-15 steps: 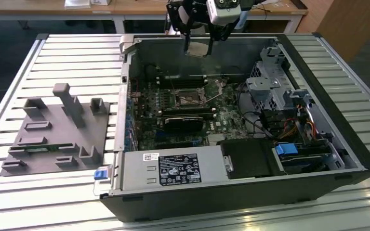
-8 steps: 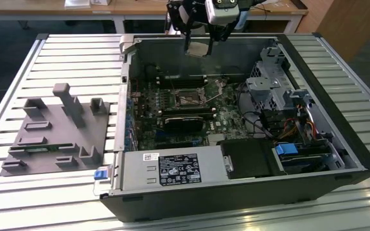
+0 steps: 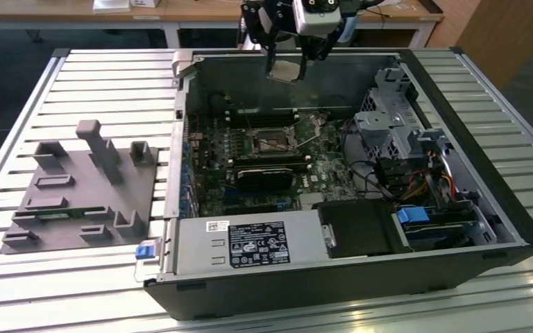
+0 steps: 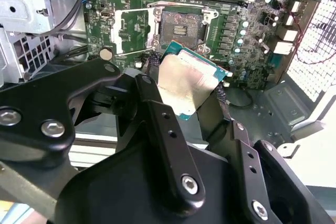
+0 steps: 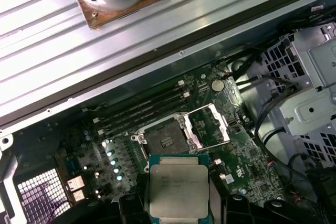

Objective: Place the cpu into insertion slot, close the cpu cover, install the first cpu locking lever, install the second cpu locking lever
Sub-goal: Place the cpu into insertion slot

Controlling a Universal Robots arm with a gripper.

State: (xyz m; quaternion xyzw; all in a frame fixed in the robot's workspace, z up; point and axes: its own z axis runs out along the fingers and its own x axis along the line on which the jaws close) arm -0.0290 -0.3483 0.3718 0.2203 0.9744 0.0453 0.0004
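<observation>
My gripper [image 3: 290, 61] hangs above the far side of the open computer case, shut on the cpu [image 3: 285, 70], a small flat square chip with a silvery-beige top. Both wrist views show the cpu [image 4: 186, 80] [image 5: 178, 190] pinched by its edges between the black fingers [image 4: 157, 103], held in the air and apart from the motherboard. Below it the insertion slot [image 3: 271, 142] [image 4: 181, 24] [image 5: 163, 141] lies bare with its dark centre showing. The cpu cover [image 4: 131, 27] [image 5: 210, 124], a thin silver frame, is flipped open beside the slot.
The case [image 3: 488, 173] lies on its side on a slatted metal table [image 3: 81, 76]. A long black block [image 3: 266, 177] sits near the slot, a grey labelled power supply [image 3: 248, 244] at the front, a drive cage [image 3: 391, 125] with cables [image 3: 424, 184] on the exterior view's right. A grey fixture [image 3: 81, 187] stands on the left.
</observation>
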